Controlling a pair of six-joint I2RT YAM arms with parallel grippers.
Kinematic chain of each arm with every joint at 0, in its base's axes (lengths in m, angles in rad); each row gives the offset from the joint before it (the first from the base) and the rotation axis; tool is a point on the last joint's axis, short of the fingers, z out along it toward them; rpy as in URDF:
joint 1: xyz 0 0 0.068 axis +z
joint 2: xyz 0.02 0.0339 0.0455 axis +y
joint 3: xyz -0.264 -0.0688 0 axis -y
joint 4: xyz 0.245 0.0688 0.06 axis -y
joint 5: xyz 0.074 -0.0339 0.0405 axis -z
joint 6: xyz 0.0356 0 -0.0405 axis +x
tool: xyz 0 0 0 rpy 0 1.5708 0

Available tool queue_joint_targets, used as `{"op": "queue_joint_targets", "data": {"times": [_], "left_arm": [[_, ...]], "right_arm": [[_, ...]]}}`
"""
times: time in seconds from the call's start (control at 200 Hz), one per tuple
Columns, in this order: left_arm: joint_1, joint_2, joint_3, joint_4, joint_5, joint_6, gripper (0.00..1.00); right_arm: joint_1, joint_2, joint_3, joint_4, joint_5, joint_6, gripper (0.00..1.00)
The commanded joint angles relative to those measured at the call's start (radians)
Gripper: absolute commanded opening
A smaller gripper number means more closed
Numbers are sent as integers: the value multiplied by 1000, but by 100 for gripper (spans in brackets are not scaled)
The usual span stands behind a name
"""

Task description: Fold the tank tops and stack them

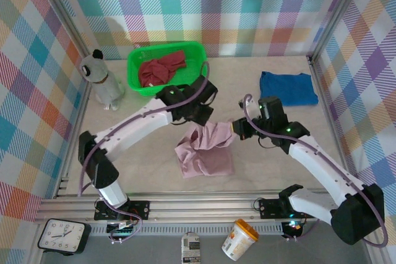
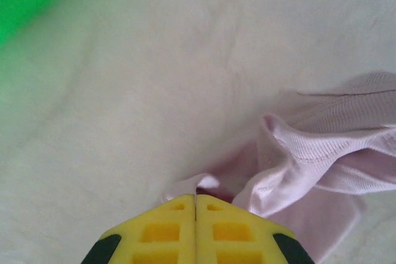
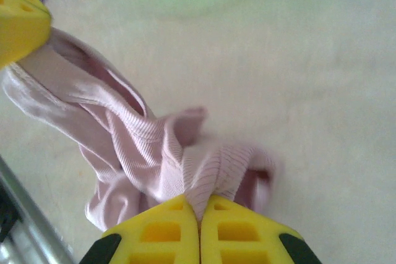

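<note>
Pale worktop (image 1: pixel 148 171), plaid walls; mauve-pink tank top (image 1: pixel 204 153) pinched at two edges by left fingers (image 2: pixel 164 233) and right fingers (image 3: pixel 238 233), both clamped shut on cloth, likely for spreading flat before folding.

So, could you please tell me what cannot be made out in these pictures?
Top view: the wrists hide where the left gripper and right gripper pinch the pink top.
Top view: the red top lies bunched in the green basket, its shape unreadable.
Left wrist view: the basket is a green blur, cut off at the corner.
</note>
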Motion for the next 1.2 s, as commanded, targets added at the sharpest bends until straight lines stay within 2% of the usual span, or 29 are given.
{"op": "queue_joint_targets", "data": {"times": [0.0,0.085,0.215,0.44,0.745,0.88,1.055,1.11,1.195], "left_arm": [[15,-63,162,-159,-217,105,0],[33,-82,254,-180,-298,159,0],[66,-119,354,-193,-389,221,0],[85,-235,412,-163,-510,285,0],[85,-458,425,-101,-559,333,0],[86,-477,438,-85,-605,377,0],[110,-367,462,-33,-575,446,0],[162,-300,473,-31,-505,444,0],[256,-190,492,-38,-336,397,0]], "right_arm": [[-10,0,162,-12,53,-195,0],[-11,21,279,-15,39,-291,0],[-10,43,441,-30,-53,-373,0],[27,53,624,-71,-231,-385,0],[223,19,786,-102,-248,-385,0],[260,29,834,-120,-242,-391,0],[258,36,828,-152,-150,-421,0],[258,34,799,-160,-94,-433,0],[248,32,737,-180,42,-460,0]]}}
